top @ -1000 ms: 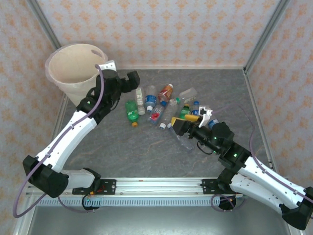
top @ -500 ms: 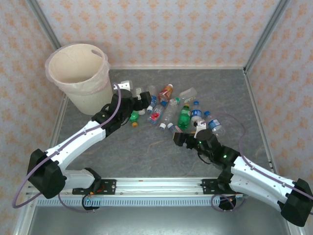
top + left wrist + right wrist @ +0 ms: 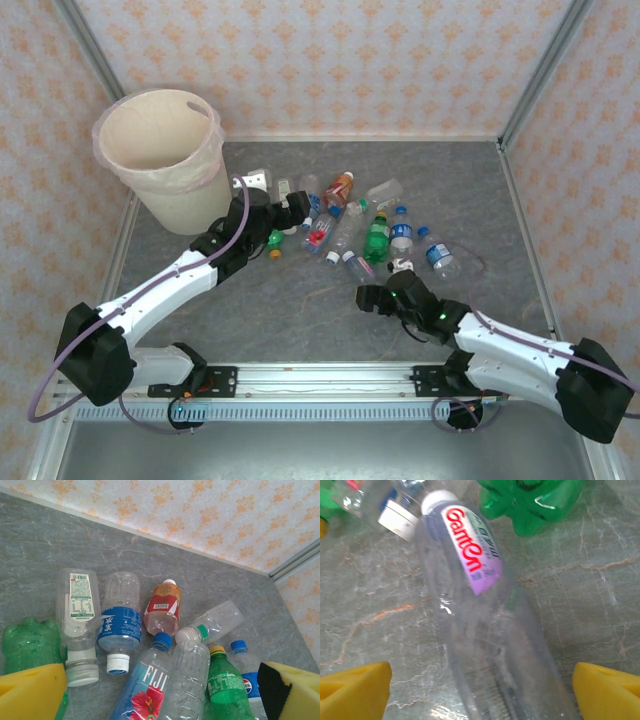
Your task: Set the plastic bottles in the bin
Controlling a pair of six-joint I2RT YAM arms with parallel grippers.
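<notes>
My right end effector (image 3: 482, 672) is spread wide. Its yellow pads (image 3: 355, 687) sit on either side of a clear bottle with a purple label (image 3: 485, 625) lying flat on the table (image 3: 600, 580), and neither pad seems to touch it. To grip well, I judge I should close squarely across the body, below the label. The thin wall will likely dent and the bottle may roll, so I want a slow, even squeeze. A green bottle (image 3: 530, 502) lies just beyond its cap, so I would lift straight up before swinging away.

My left end effector (image 3: 162, 685) is also spread. It hangs over the other plastic bottles (image 3: 350, 225), which lie in a loose heap at mid-table, several touching.

The bin (image 3: 185, 195) stands at the far left corner, well apart from my right arm, with its liner bag (image 3: 205, 170) folded over the rim. I see no bottle in the part of its inside that shows. The clear bottles look empty.
</notes>
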